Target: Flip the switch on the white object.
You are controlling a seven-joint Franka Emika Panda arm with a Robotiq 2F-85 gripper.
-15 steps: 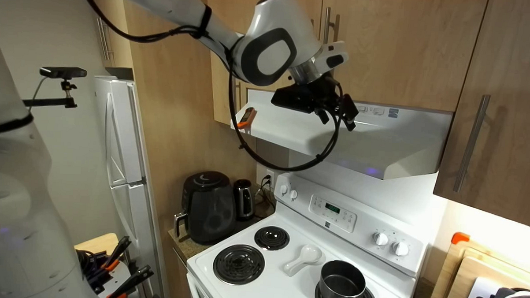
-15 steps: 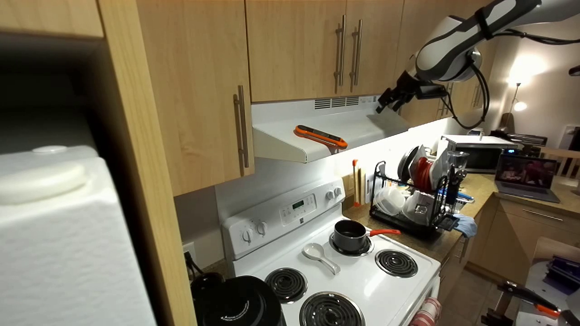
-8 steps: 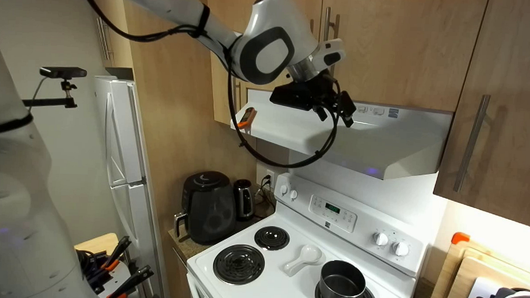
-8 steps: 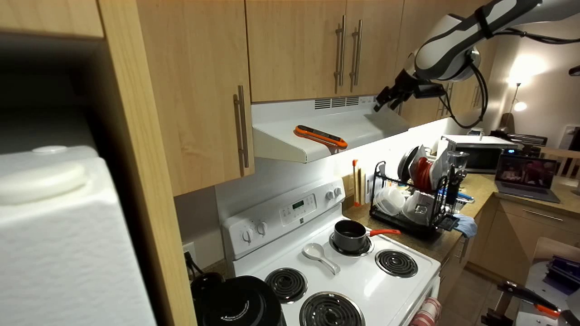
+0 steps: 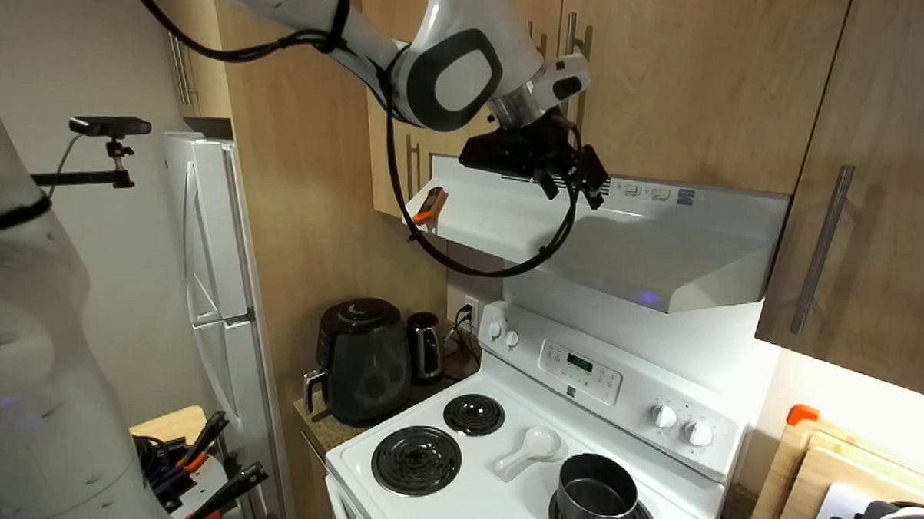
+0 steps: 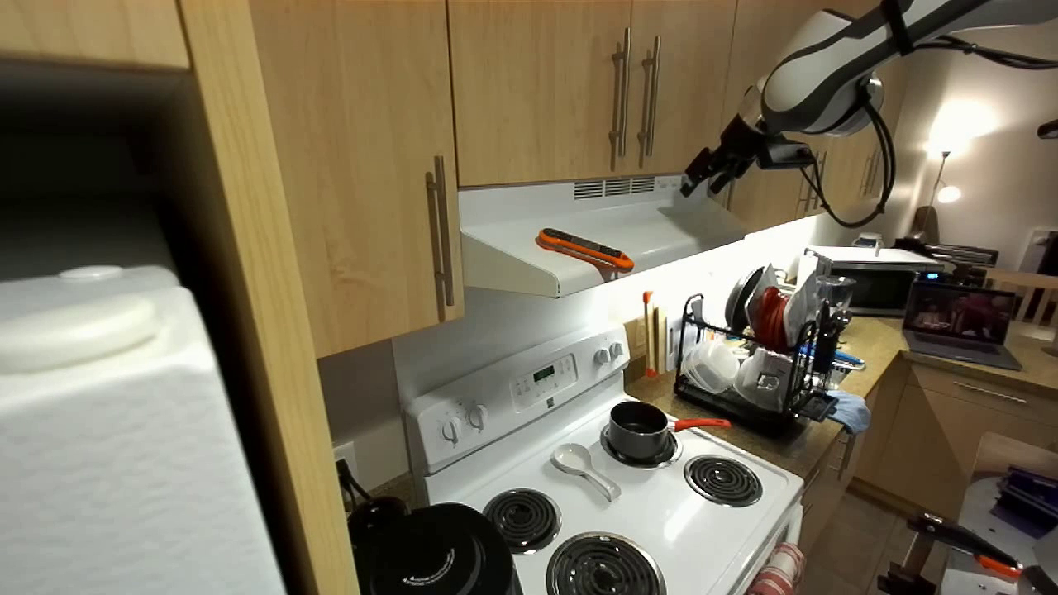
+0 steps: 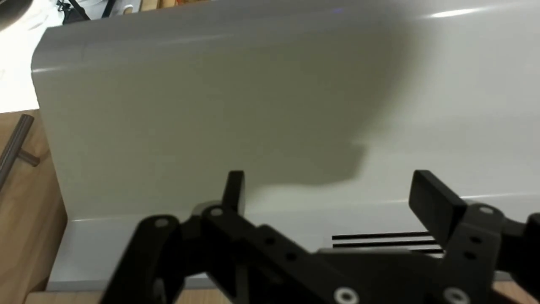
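The white object is the wide white range hood (image 5: pixel 639 243) with a sloping front, under the wooden cabinets; it also shows in an exterior view (image 6: pixel 512 227) and fills most of the wrist view (image 7: pixel 168 126). Two small white switches (image 5: pixel 632 190) sit on its upright upper strip, right of the vent slots; they look tiny in an exterior view (image 6: pixel 666 183). They do not show in the wrist view, where my gripper covers part of that strip. My black gripper (image 5: pixel 572 194) is open and empty, in front of the strip, left of the switches in that exterior view. The wrist view shows its fingers (image 7: pixel 329 181) wide apart.
An orange and black device (image 6: pixel 584 249) lies on the hood's slope. Cabinet handles (image 5: pixel 569 44) stick out above. A looped cable (image 5: pixel 500 272) hangs from the arm. Below are the white stove (image 5: pixel 502 437), a pot (image 5: pixel 596 491) and a spoon rest (image 5: pixel 536 446).
My gripper has moved up a little in both exterior views and a little left in one, so more of the vent slots show there. It stays open. The hood has not moved.
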